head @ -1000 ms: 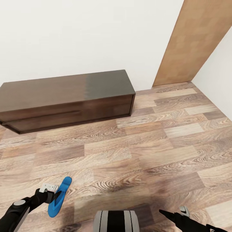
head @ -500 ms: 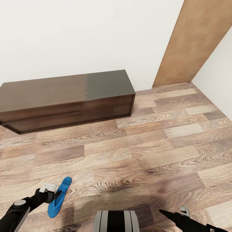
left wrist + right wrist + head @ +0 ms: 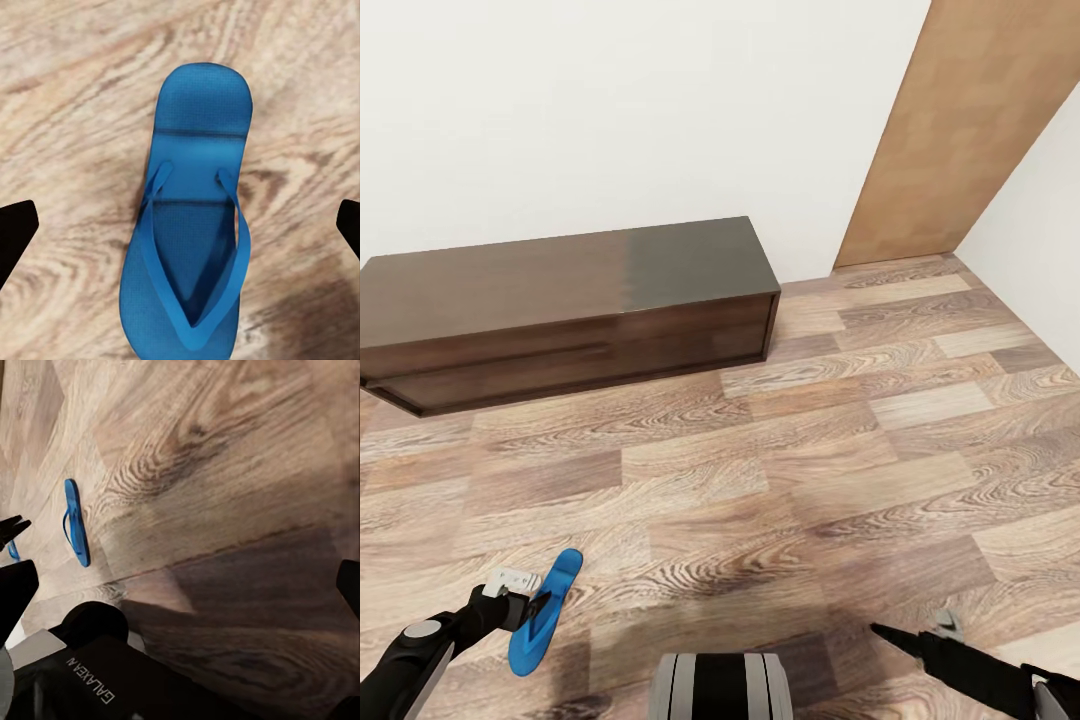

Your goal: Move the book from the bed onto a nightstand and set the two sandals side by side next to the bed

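On the floor (image 3: 780,480), left gripper (image 3: 180,225) spread wide over sandal (image 3: 191,225): descend centred, clamp across sole.

A sandal (image 3: 544,612) lies on the floor (image 3: 780,500) before the long cabinet (image 3: 565,305).

Both arms are black. The left arm (image 3: 420,650), at the lower left of the head view, has a grey round joint cap and a white-grey block by its end effector (image 3: 525,600). The right arm (image 3: 980,675) tapers to a dark point with a small grey piece. Bottom centre, the trunk (image 3: 720,686) is grey with black stripes. In the right wrist view, a black body panel (image 3: 97,679) bears white "GALAXEA" lettering.
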`<state>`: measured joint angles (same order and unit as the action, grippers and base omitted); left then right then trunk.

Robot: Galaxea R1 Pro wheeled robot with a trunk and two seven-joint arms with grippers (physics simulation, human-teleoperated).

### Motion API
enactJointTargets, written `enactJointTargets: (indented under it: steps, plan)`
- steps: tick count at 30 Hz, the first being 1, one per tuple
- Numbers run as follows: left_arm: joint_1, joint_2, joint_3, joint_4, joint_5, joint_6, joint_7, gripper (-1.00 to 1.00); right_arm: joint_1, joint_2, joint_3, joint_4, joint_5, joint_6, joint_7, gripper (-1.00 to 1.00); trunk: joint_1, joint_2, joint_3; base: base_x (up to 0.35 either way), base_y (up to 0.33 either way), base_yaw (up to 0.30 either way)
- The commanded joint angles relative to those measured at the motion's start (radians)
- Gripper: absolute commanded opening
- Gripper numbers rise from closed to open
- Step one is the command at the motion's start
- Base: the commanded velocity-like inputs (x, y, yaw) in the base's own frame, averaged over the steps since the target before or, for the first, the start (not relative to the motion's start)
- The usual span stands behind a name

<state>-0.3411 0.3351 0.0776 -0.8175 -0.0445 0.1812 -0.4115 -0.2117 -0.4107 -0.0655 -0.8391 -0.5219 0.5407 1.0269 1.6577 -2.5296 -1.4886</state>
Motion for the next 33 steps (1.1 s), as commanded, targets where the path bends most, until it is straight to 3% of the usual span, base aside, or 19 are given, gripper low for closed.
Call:
enactJointTargets:
  steps: [1,3,4,5,7,9,13,15,20,26,27,29,33]
  plan:
    - [0.0,-0.001,0.004,-0.002,-0.005,0.006,-0.007,1.0,0.0,-0.017,0.0,-0.007,-0.009,0.017,0.001,1.0,0.0,0.0,-0.001,0.0,0.0,0.0]
    - [0.0,-0.001,0.003,-0.002,-0.005,0.006,-0.007,1.0,0.0,-0.066,-0.003,-0.027,-0.039,0.078,0.003,1.0,0.0,0.0,-0.001,0.0,0.0,0.0]
    - [0.0,-0.001,0.003,-0.002,-0.005,0.007,-0.007,1.0,0.0,-0.086,-0.007,-0.055,-0.083,0.145,0.003,1.0,0.0,0.0,-0.001,0.0,0.0,0.0]
    - [0.0,-0.002,0.003,-0.002,-0.005,0.007,-0.007,1.0,0.0,-0.09,-0.008,-0.07,-0.1,0.169,0.003,1.0,0.0,0.0,-0.001,0.0,0.0,0.0]
    - [0.0,-0.005,0.002,-0.002,-0.005,0.007,-0.007,1.0,0.0,-0.102,-0.011,-0.16,-0.183,0.283,0.003,1.0,0.0,0.0,-0.001,0.0,0.0,0.0]
    - [0.0,-0.006,0.002,-0.002,-0.005,0.007,-0.007,1.0,0.0,-0.105,-0.013,-0.201,-0.228,0.338,0.003,1.0,0.0,0.0,-0.001,0.0,0.0,0.0]
    - [0.0,-0.008,0.002,-0.002,-0.005,0.007,-0.007,1.0,0.0,-0.106,-0.013,-0.218,-0.297,0.369,0.004,1.0,0.0,0.0,-0.001,0.0,0.0,0.0]
    - [0.0,-0.008,0.002,-0.002,-0.005,0.007,-0.007,1.0,0.0,-0.105,-0.013,-0.22,-0.361,0.375,0.004,1.0,0.0,0.0,-0.001,0.0,0.0,0.0]
    - [0.0,-0.008,0.001,-0.002,-0.005,0.007,-0.008,1.0,0.0,-0.105,-0.012,-0.221,-0.459,0.38,0.004,1.0,0.0,0.0,-0.001,0.0,0.0,0.0]
    - [0.0,-0.008,0.001,-0.002,-0.005,0.008,-0.009,1.0,-0.002,-0.105,-0.013,-0.208,-0.49,0.38,-0.006,1.0,0.0,0.0,-0.001,0.0,0.0,0.0]
    - [0.0,-0.008,0.001,-0.002,-0.005,0.008,-0.009,1.0,-0.025,-0.105,-0.013,-0.131,-0.493,0.379,-0.016,1.0,0.0,0.0,-0.001,0.0,0.0,0.0]
    - [0.0,-0.008,0.001,-0.002,-0.005,0.008,-0.009,1.0,-0.07,-0.104,-0.013,-0.073,-0.495,0.378,-0.018,1.0,0.0,0.0,-0.001,0.0,0.0,0.0]
    - [-0.001,-0.012,0.001,-0.002,-0.005,0.008,-0.009,1.0,-0.104,-0.104,-0.015,-0.038,-0.499,0.378,-0.017,1.0,0.0,0.0,-0.001,0.0,0.0,0.0]
